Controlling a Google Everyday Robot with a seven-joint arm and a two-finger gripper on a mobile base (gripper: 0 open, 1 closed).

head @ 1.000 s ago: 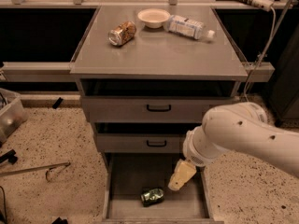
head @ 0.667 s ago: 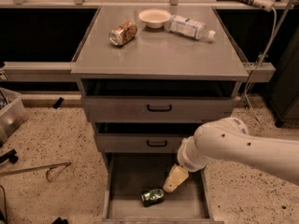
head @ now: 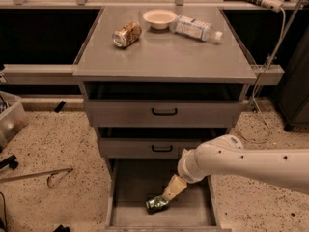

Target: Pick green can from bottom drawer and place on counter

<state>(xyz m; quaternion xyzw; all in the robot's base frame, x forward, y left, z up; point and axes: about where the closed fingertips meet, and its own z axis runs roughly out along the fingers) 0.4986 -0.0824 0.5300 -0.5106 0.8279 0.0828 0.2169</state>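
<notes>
The green can (head: 157,204) lies on its side on the grey floor of the open bottom drawer (head: 130,187), near the front. My gripper (head: 173,189) hangs from the white arm that reaches in from the right and sits just above and right of the can, its tan fingers pointing down at it. The counter (head: 169,57) is the flat grey top of the cabinet, above the two shut black-handled drawers.
On the counter lie a tan-orange can (head: 127,35), a white bowl (head: 160,18) and a clear plastic bottle (head: 195,28). A clear bin (head: 9,120) and a metal tool (head: 38,176) rest on the speckled floor at left. A cable hangs at right.
My arm has moved left and down into the bottom drawer, bringing the gripper close to the green can. The can has not moved.
</notes>
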